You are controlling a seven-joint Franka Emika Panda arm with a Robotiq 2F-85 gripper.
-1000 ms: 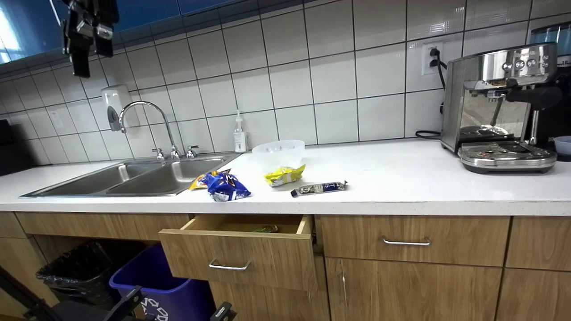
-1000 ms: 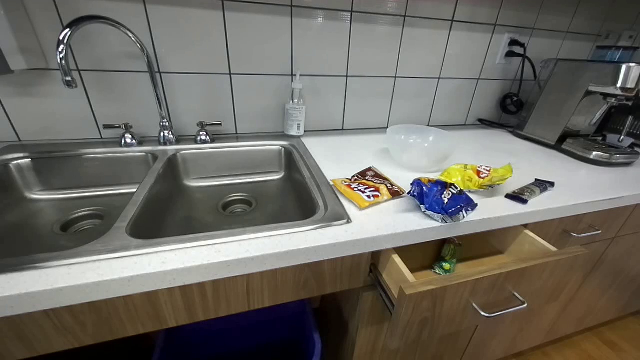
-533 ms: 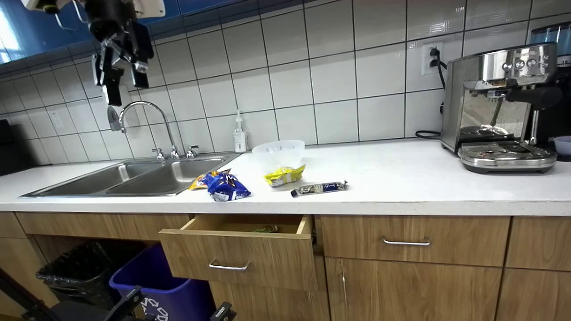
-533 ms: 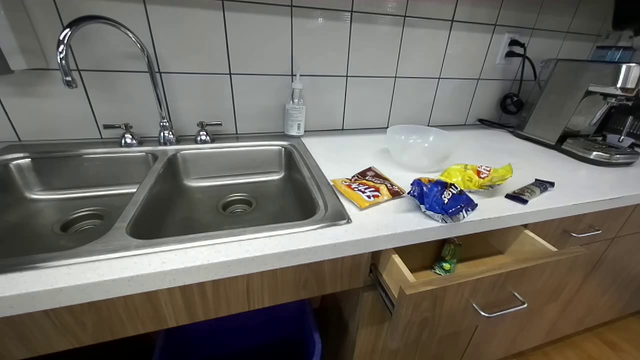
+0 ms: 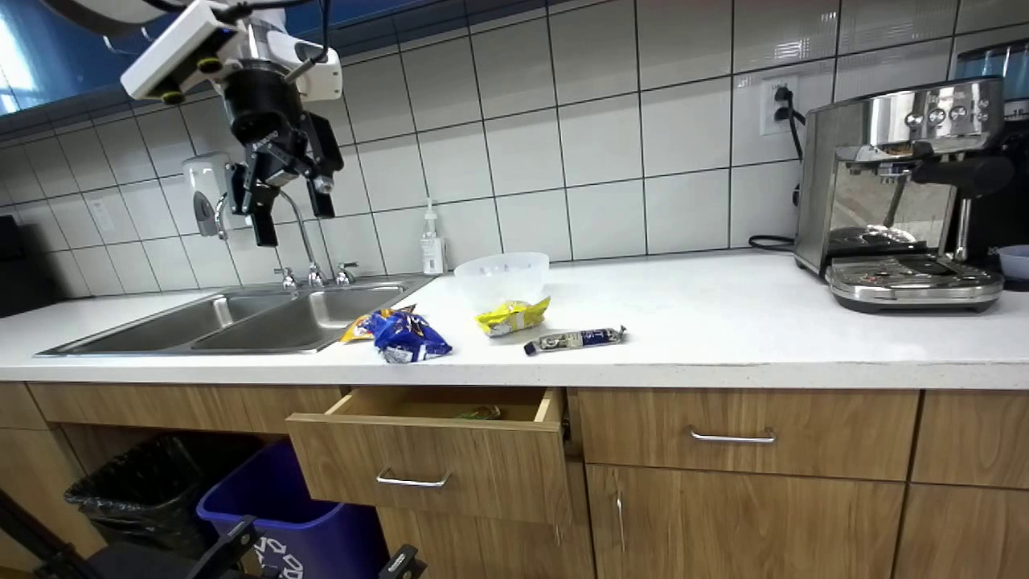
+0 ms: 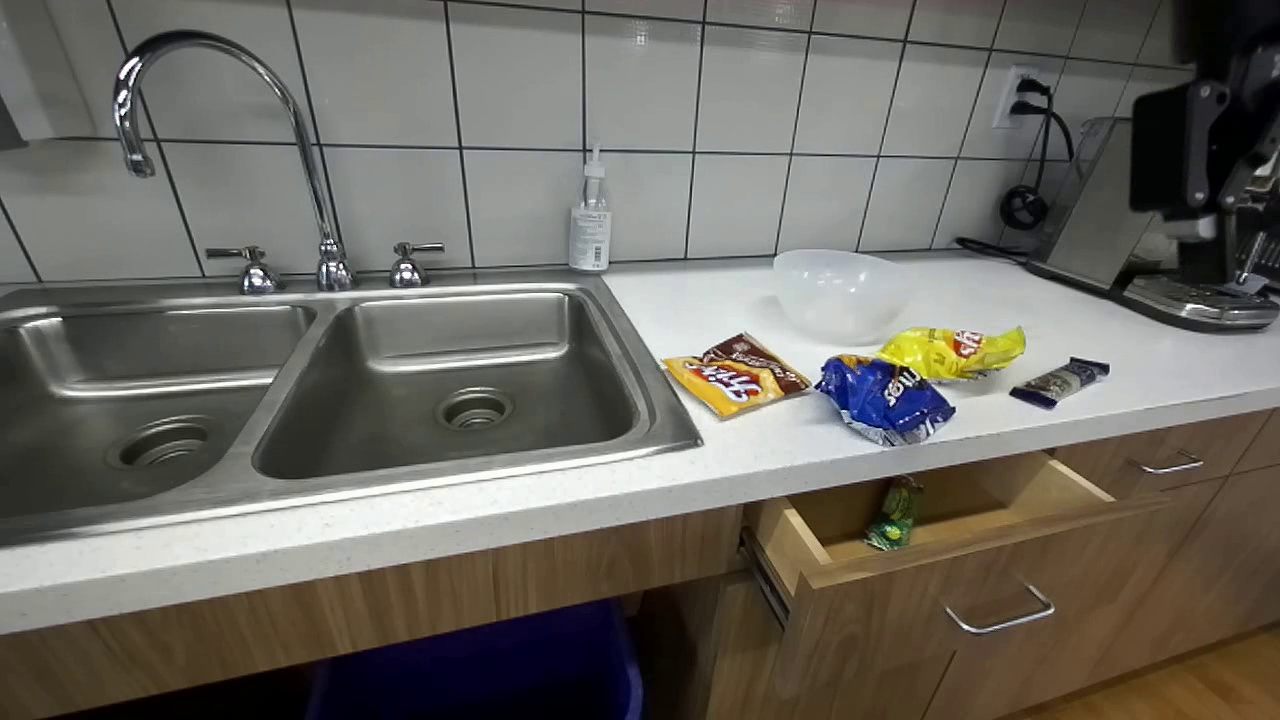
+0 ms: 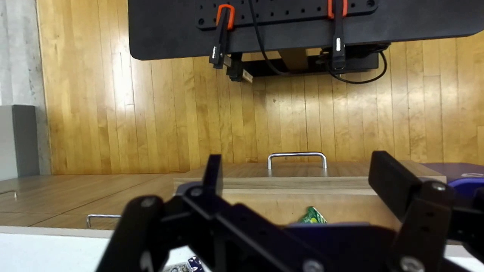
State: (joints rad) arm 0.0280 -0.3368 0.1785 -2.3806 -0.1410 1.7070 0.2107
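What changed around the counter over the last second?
In an exterior view, the pincer, open and empty, has moved down and rightward from the top left; nothing was grasped or released. The blue bag, yellow bag, bowl and pulled-out drawer stayed put.

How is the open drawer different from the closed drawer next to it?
The open drawer sticks out; the closed drawer is pushed in. The open drawer shows a green packet inside; the closed drawer's inside is hidden. Both have brown fronts and silvery handles.
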